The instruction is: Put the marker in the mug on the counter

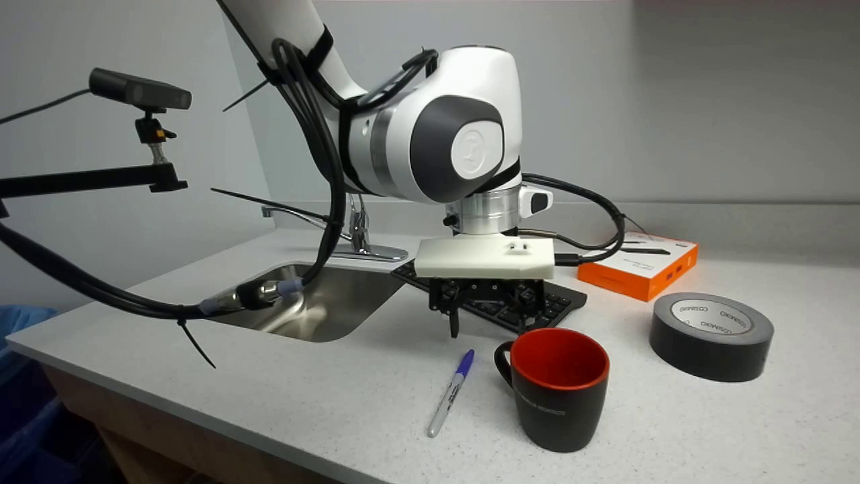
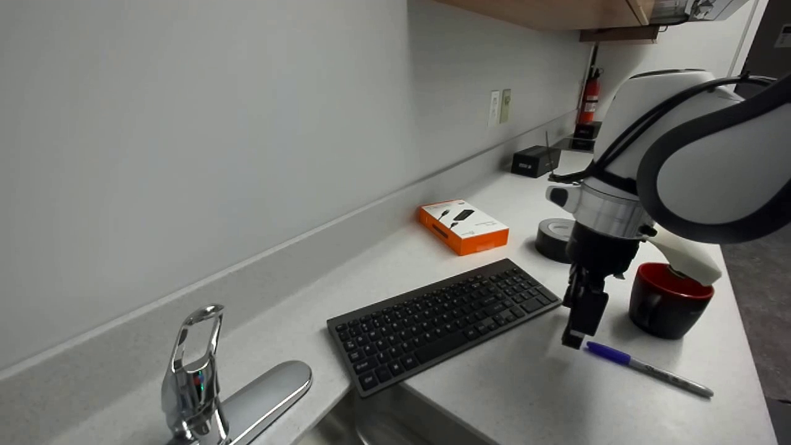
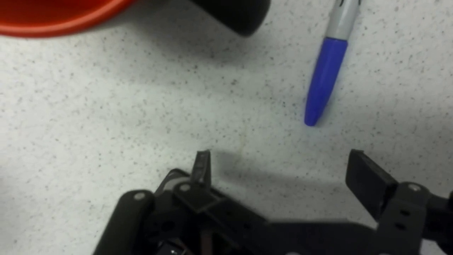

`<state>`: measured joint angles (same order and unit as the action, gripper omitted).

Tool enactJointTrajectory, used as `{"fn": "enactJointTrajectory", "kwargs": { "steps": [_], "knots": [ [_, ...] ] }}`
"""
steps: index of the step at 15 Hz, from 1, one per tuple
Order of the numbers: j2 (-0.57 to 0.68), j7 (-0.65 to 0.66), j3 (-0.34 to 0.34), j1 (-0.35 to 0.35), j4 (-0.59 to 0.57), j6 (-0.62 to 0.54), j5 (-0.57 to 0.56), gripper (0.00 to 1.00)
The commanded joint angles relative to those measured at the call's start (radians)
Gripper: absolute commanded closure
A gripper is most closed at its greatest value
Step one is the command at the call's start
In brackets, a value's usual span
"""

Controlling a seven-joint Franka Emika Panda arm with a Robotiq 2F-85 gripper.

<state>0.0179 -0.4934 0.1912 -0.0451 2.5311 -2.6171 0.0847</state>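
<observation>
The marker (image 1: 451,393) lies flat on the light grey counter (image 1: 322,410), its blue-purple cap toward my gripper; it also shows in an exterior view (image 2: 649,369) and the wrist view (image 3: 325,76). The black mug (image 1: 561,410) with red inside stands upright beside it, handle toward the marker; it also shows in an exterior view (image 2: 664,309), and its red rim in the wrist view (image 3: 67,24). My gripper (image 3: 279,152) is open and empty, above the counter just beyond the cap end. It also shows in both exterior views (image 1: 492,327) (image 2: 575,339).
A black keyboard (image 2: 445,327) lies behind the gripper, with one end over the sink edge. A black tape roll (image 1: 712,349) and an orange-white box (image 1: 658,269) stand beyond the mug. The steel sink (image 1: 356,296) and faucet (image 1: 359,232) are on the other side.
</observation>
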Motion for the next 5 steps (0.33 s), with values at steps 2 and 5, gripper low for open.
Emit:
{"fn": "enactJointTrajectory", "kwargs": {
  "steps": [2, 5],
  "knots": [
    [-0.001, 0.003, -0.033, -0.031, 0.001, 0.002, -0.002, 0.0],
    [-0.001, 0.003, -0.035, -0.03, 0.002, 0.002, -0.002, 0.0]
  ]
}}
